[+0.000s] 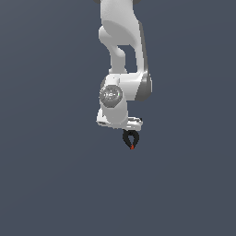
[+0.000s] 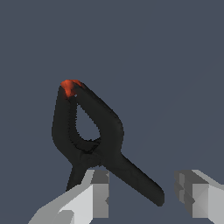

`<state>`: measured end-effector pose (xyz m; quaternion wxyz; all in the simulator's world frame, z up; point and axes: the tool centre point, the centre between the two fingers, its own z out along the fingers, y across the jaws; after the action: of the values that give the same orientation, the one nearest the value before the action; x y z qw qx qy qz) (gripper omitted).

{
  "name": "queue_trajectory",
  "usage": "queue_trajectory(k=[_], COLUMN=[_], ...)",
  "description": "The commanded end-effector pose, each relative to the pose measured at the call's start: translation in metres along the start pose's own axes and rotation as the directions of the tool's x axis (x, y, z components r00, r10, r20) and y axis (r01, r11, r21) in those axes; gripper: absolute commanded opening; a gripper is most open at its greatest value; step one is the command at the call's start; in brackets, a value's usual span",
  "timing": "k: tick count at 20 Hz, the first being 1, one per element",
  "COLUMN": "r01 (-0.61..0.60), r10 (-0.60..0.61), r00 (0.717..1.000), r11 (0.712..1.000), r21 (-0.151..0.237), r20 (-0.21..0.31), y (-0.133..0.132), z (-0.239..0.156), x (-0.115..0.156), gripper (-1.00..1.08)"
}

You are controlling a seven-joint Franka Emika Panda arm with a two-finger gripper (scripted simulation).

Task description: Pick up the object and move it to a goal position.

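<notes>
The object [image 2: 89, 131] is a small black clamp shape with a red tip and two splayed handles. In the wrist view it fills the middle of the picture. My gripper [image 2: 144, 196] is open, its grey fingers [image 2: 95, 194] set wide apart. One handle reaches into the gap between them without touching the far finger, and the other handle runs partly behind the near finger. In the exterior view the object [image 1: 131, 139] shows just below the white hand, red tip pointing down, with my gripper [image 1: 131, 131] right above it and its fingertips hard to make out.
A plain grey-blue surface [image 1: 55, 184] fills the background. The white arm [image 1: 120, 60] comes down from the top middle of the exterior view.
</notes>
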<state>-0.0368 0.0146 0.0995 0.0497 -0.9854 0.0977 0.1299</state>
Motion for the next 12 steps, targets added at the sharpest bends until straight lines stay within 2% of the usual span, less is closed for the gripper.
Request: queue_trajectory(k=[1, 7, 12], r01=[-0.047, -0.156, -0.215], r10=[0.044, 0.124, 0.156], r00=[0.995, 0.947, 0.898], r11=[0.998, 0.984, 0.971], r21=[0.033, 0.086, 0.101], r20=[0.089, 0.296, 0.412], y=[-0.014, -0.049, -0.07], z=[0.021, 0.061, 0.079], x=[-0.014, -0.049, -0.07], gripper=[0.28, 0.28, 0.28])
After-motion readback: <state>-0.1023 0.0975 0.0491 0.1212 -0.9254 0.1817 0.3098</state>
